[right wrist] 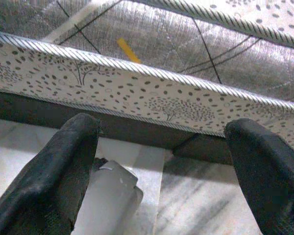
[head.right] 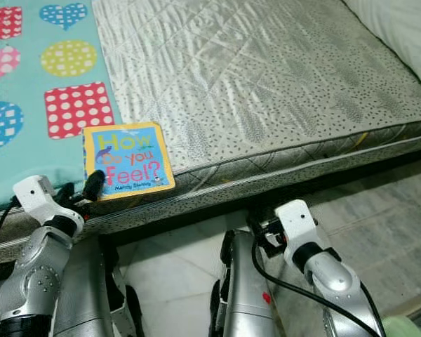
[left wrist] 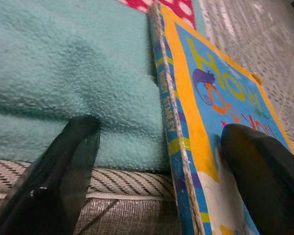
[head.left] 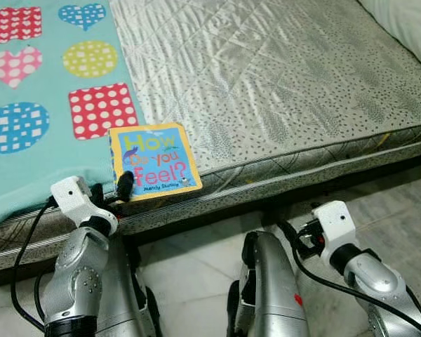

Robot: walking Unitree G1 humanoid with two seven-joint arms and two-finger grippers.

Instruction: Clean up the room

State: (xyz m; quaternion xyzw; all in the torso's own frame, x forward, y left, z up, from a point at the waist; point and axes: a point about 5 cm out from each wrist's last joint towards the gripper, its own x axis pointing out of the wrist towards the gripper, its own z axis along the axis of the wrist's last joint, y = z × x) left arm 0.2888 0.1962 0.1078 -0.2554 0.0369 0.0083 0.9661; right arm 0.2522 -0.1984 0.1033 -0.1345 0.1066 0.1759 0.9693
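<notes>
One book point(head.left: 154, 161) lies at the mattress point(head.left: 281, 84) front edge, overlapping one teal blanket point(head.left: 35, 161). The left gripper point(left wrist: 161, 171) straddles the book's spine, jaws apart, one finger point(left wrist: 264, 166) on its cover. The right gripper point(right wrist: 161, 171) hangs below the mattress edge, jaws released.

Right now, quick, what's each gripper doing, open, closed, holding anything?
Left gripper: open, straddling the book's edge on the mattress.
Right gripper: open, holding nothing, low by the mattress side.
</notes>
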